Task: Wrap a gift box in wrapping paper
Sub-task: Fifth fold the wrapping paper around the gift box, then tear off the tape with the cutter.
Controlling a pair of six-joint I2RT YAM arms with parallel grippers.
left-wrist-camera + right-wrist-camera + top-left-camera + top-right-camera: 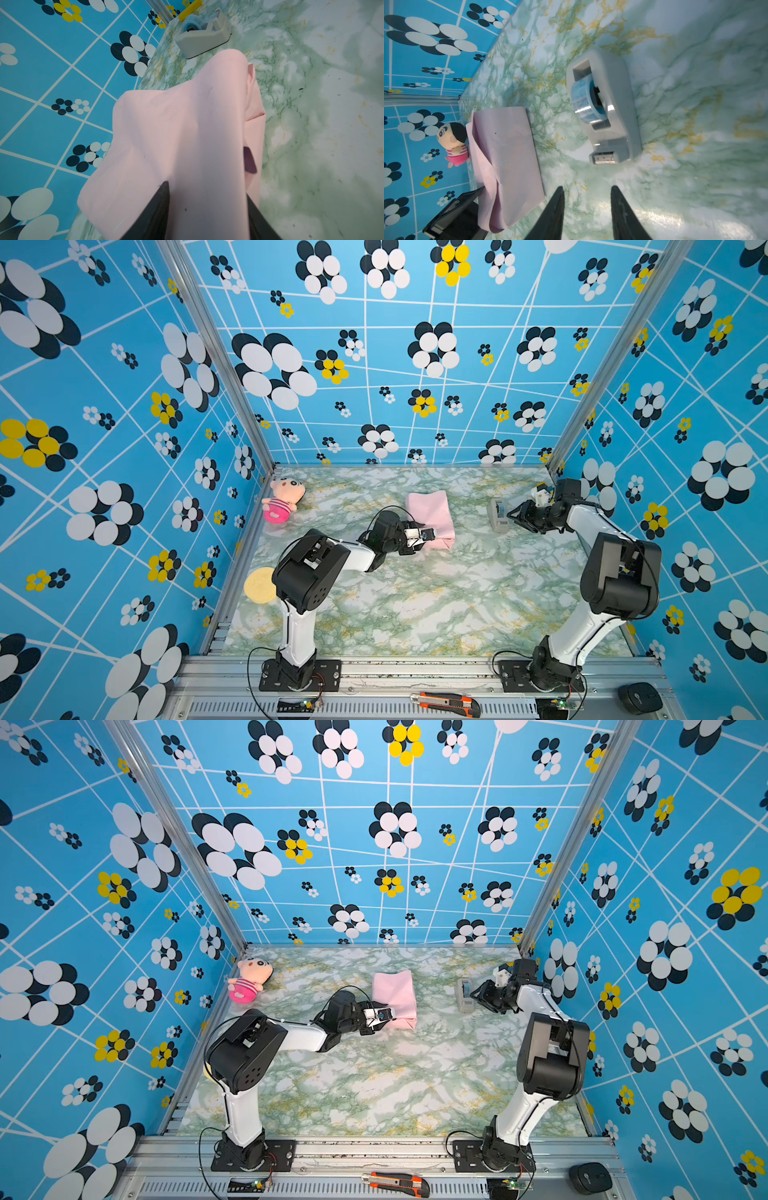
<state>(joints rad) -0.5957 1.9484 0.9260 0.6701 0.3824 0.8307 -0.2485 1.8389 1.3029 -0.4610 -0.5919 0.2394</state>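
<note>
The wrapping paper (430, 512) (395, 990) lies folded, pale pink face out, into a box-shaped bundle at mid-table. The gift box is hidden inside it; only a dark patch (249, 160) shows in a gap between the folds. My left gripper (428, 536) (386, 1014) (207, 193) is part open around the near end of the paper bundle (176, 128), one finger on each side. Off to the right, my right gripper (517, 516) (482, 992) (586, 188) stands open and holds nothing, just short of the cutter end of the grey tape dispenser (608, 104). The paper (506, 145) lies beside it.
The tape dispenser (498, 514) (464, 994) (204, 35) sits at the back right. A pink-striped plush doll (282, 502) (249, 982) lies in the back left corner. A yellow round pad (259, 585) lies by the left wall. An orange utility knife (446, 702) rests on the front rail.
</note>
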